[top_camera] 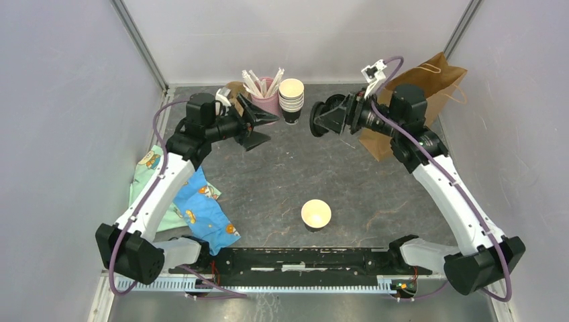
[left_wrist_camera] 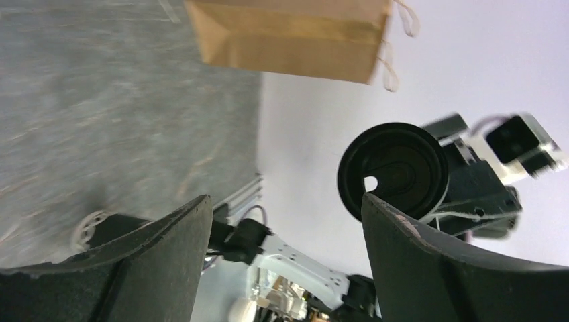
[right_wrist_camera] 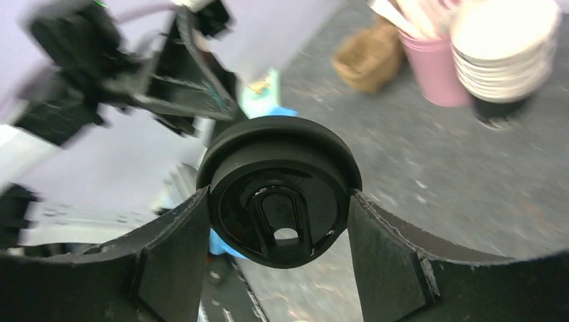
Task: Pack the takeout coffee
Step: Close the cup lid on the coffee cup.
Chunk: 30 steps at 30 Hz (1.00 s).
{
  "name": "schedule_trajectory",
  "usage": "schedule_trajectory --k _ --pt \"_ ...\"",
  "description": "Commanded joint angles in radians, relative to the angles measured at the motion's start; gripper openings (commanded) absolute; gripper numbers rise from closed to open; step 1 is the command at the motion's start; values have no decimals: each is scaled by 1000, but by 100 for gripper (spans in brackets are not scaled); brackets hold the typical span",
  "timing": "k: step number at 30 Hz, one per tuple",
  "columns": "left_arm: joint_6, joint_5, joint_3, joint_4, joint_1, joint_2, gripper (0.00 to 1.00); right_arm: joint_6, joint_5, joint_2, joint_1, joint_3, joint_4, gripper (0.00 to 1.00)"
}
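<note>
we see the right gripper (top_camera: 321, 123) raised over the far side of the table (top_camera: 376, 201), its two fingers pressed against opposite edges of the round black lid (right_wrist_camera: 278, 161), which it holds on edge. the left gripper (top_camera: 267, 129) faces it from near by, fingers spread wide with nothing between them. the small paper cup (top_camera: 315, 214), cream inside and lidless, stands upright on the table near the front centre, well apart from both grippers. the brown paper bag (top_camera: 429, 94) stands in the far right corner, behind the right arm.
</note>
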Motion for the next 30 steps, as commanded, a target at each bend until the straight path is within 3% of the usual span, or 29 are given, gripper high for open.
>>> schedule_trajectory --k 1,5,8,15,19,23,30 --pt "198 -93 17 -280 27 -48 88 -499 222 -55 3 60 -544 65" --pt "180 -82 -13 -250 26 -38 89 -601 334 -88 70 4 -666 66" --pt "176 -86 -36 -224 25 -35 91 -594 445 -70 240 4 -730 66" --pt "205 -111 -92 -204 6 -45 95 -559 719 56 514 173 -892 67" --pt "281 -201 -50 -319 8 -62 96 -548 864 149 641 251 -994 67" --pt "350 -260 -1 -408 8 -62 97 -523 898 203 697 280 -1050 67" --pt "351 -259 -44 -411 8 -89 97 -499 884 247 728 242 -1073 67"
